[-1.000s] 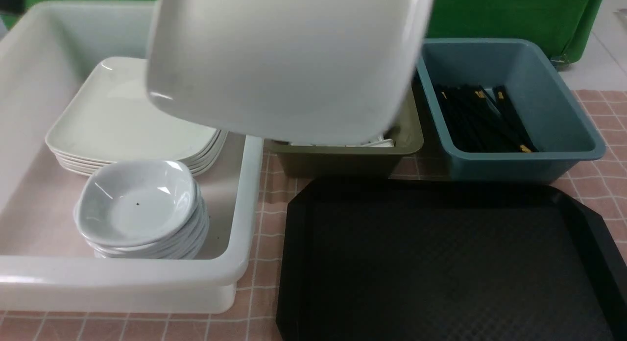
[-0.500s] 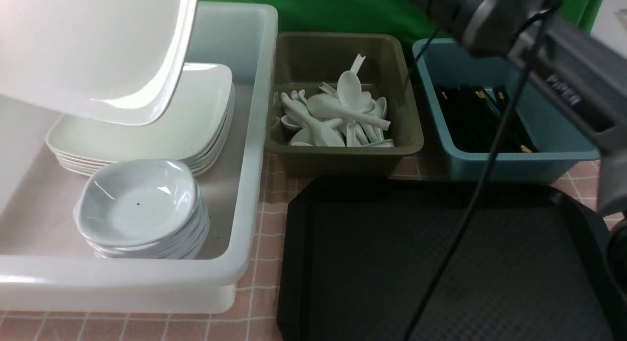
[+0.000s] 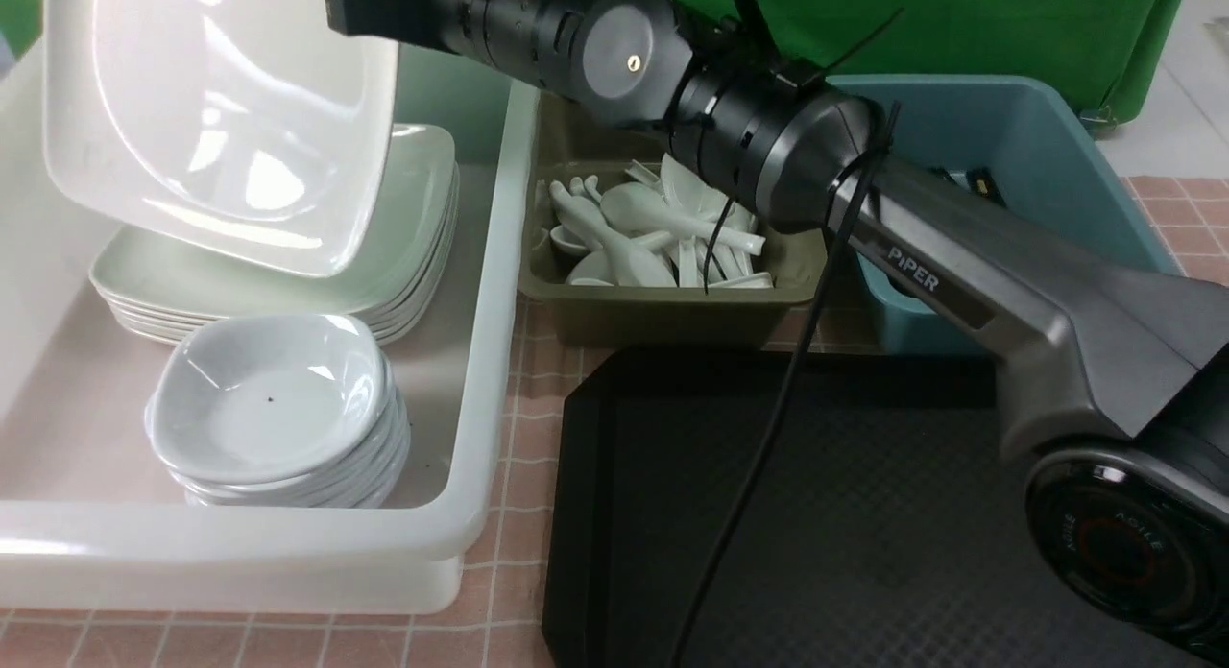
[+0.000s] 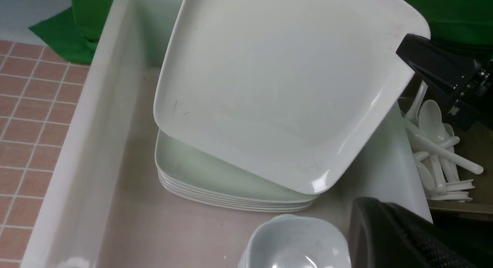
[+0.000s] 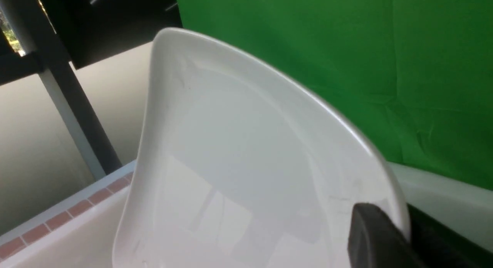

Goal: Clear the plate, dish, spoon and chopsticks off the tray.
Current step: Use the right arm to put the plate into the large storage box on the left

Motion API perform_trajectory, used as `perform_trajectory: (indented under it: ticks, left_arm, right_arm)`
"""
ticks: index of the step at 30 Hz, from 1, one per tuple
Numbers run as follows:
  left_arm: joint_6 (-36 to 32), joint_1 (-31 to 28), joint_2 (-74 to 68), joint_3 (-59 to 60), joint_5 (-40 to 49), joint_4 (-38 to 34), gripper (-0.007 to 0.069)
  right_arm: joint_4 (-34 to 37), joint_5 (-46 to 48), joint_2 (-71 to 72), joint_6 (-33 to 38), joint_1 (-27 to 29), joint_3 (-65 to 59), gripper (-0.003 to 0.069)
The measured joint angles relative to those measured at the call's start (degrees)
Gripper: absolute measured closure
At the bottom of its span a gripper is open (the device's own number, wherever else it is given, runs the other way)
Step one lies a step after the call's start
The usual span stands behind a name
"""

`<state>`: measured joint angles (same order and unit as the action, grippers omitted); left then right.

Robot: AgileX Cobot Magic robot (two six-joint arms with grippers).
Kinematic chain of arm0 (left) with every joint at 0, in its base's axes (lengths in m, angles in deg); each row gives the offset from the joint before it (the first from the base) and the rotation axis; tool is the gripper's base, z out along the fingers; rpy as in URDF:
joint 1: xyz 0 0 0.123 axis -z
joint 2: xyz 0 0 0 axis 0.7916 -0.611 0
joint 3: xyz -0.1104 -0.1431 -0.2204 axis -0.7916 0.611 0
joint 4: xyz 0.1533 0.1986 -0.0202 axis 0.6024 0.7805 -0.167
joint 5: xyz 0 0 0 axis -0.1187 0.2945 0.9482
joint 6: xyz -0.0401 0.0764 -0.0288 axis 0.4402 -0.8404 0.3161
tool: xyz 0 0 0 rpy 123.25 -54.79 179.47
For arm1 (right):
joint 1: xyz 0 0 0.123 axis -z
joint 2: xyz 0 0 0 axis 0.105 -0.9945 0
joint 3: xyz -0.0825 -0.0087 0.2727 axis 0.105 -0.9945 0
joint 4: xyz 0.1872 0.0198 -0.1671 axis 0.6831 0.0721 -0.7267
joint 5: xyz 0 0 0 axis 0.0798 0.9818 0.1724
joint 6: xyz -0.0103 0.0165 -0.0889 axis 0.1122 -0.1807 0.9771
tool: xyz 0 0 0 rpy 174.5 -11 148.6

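Note:
My right gripper (image 3: 370,15) is shut on the rim of the large white plate (image 3: 221,121). It holds the plate tilted steeply in the air above a stack of like plates (image 3: 403,255) inside the white bin (image 3: 480,438). The right wrist view shows the plate (image 5: 231,164) pinched at its edge by the right gripper (image 5: 389,218). The black tray (image 3: 864,514) lies bare at the front right. A stack of small dishes (image 3: 269,399) sits in the same bin. White spoons (image 3: 653,226) fill the olive bin (image 3: 672,313). My left gripper (image 4: 369,206) hangs shut and empty beside the bin.
The blue bin (image 3: 1037,140) stands at the back right, with black chopsticks (image 3: 984,183) barely showing behind my right arm, which reaches across the olive bin. A green cloth hangs behind the bins. A pink checked cloth covers the table.
The plate has swung from the middle of the view leftward over the white bin and tipped up on edge. My right arm now stretches across the olive and blue bins.

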<state>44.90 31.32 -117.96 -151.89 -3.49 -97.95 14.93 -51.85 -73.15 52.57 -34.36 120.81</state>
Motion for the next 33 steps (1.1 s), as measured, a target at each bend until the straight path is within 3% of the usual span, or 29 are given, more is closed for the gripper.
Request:
perform_trajectory:
  ticks: [8,21,24,30,33]
  left_arm:
    - [-1.46,0.00,0.00,6.80,-5.66,-0.36,0.0624]
    - [-1.86,0.00,-0.06,7.69,-7.00,-0.65,0.0622]
    - [-1.97,0.00,-0.06,7.69,-7.00,-0.79,0.0621]
    - [-2.10,0.00,-0.06,7.69,-7.00,-0.79,0.0621]
    - [-2.10,0.00,-0.06,7.69,-7.04,-0.79,0.0621]
  right_arm:
    - [0.05,2.65,-1.01,4.43,0.14,-0.08,0.0587]
    - [1.30,2.43,-1.00,6.19,0.31,-3.28,0.0547]
    - [1.30,1.61,-1.00,7.18,0.31,-3.45,0.0510]
    - [1.24,-2.26,-1.00,7.62,0.37,-3.45,0.0336]
    - [1.24,-3.92,-1.00,7.65,0.37,-3.45,0.0303]
